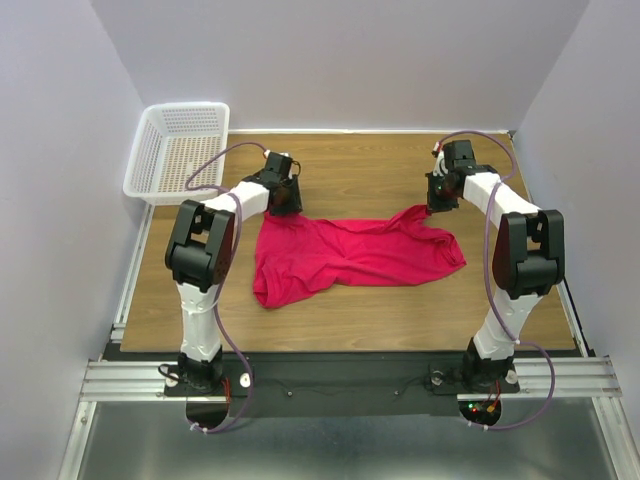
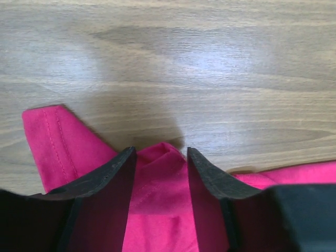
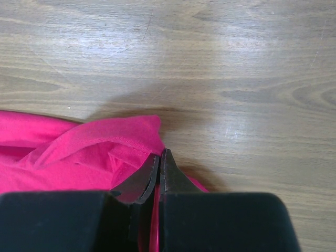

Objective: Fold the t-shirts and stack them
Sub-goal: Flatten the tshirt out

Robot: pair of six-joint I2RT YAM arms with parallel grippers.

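T-shirt (image 1: pixel 350 250) lies crumpled mid-table (image 1: pixel 400 170), spread left-right. Left gripper (image 2: pixel 161 153) at its far-left corner, jaws apart astride a raised fold; contact unclear. Right gripper (image 3: pixel 160 153) at far-right corner, clamped tight on cloth. Basket (image 1: pixel 180 150) sits far-left, apart.

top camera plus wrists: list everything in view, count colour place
t-shirt: one, crimson-pink, lying crumpled across the middle of the table, between the two grippers
basket: one, white mesh plastic, far left corner of the table
table: one, brown wood grain, under everything
left arm: one, white and black, reaching to the shirt's far left corner
right arm: one, white and black, reaching to the shirt's far right corner
left gripper: one, black, jaws apart astride a fold of shirt
right gripper: one, black, pinched shut on the shirt's edge
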